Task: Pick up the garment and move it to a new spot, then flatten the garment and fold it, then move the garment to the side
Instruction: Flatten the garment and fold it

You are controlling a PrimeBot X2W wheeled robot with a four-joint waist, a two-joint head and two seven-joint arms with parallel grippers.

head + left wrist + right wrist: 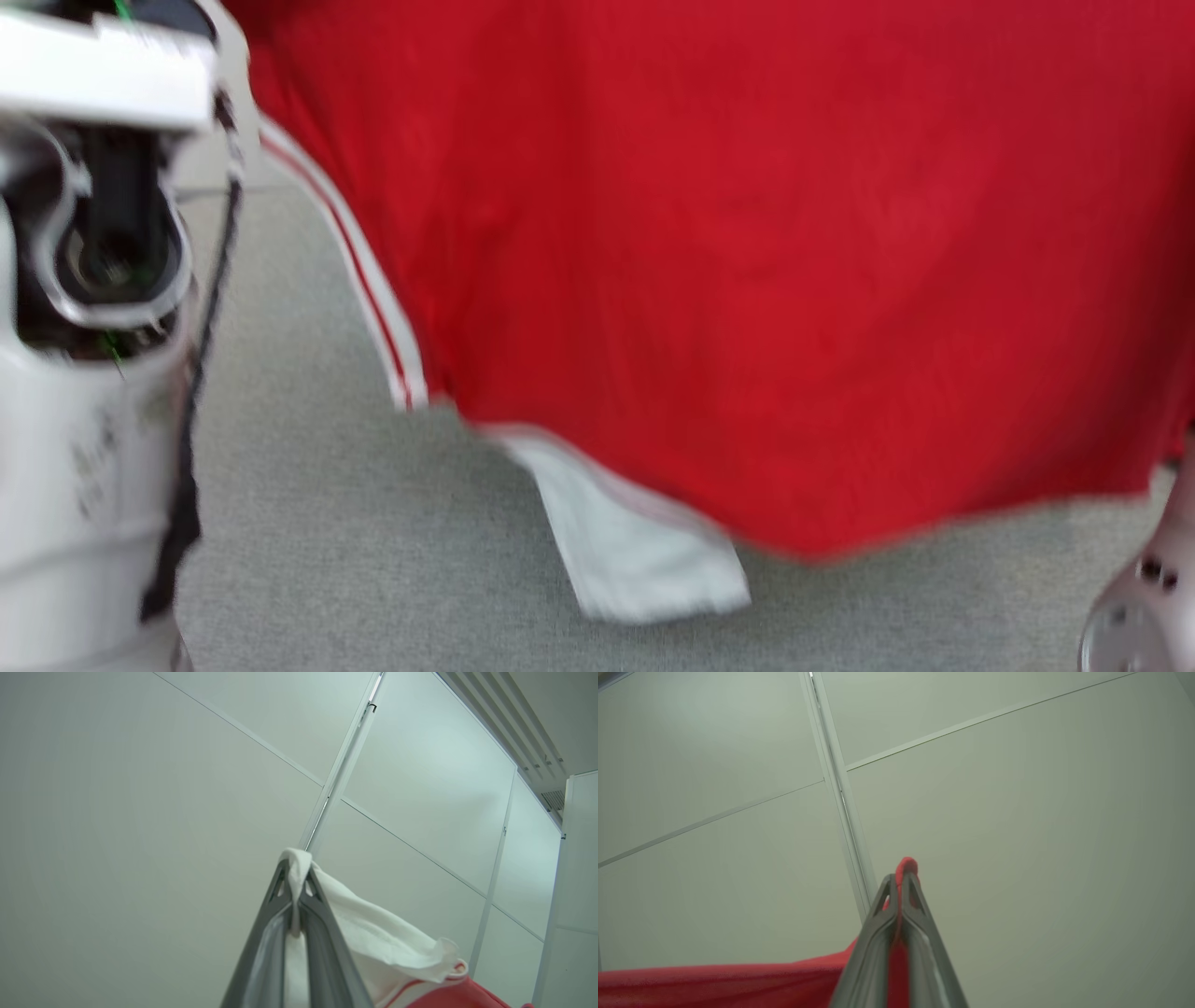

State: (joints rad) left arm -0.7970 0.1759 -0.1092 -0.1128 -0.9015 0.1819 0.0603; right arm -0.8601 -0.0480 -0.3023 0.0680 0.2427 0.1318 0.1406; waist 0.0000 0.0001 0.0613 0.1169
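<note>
The garment [747, 280] is red with white trim and hangs spread wide in the air in front of the head camera, its lower hem and a white sleeve end dangling above the grey floor. In the left wrist view my left gripper [295, 877] is shut on a white edge of the garment [373, 938], fingers pointing up toward the wall. In the right wrist view my right gripper [901, 882] is shut on a red fold of the garment [714, 984], which peeks out above the fingertips and drapes away to the left.
Grey carpet floor [327, 523] lies below the hanging cloth. My pale left arm [84, 373] stands at the left edge of the head view and part of my right arm [1148, 597] at the lower right. Pale panelled walls [140, 812] fill the wrist views' background.
</note>
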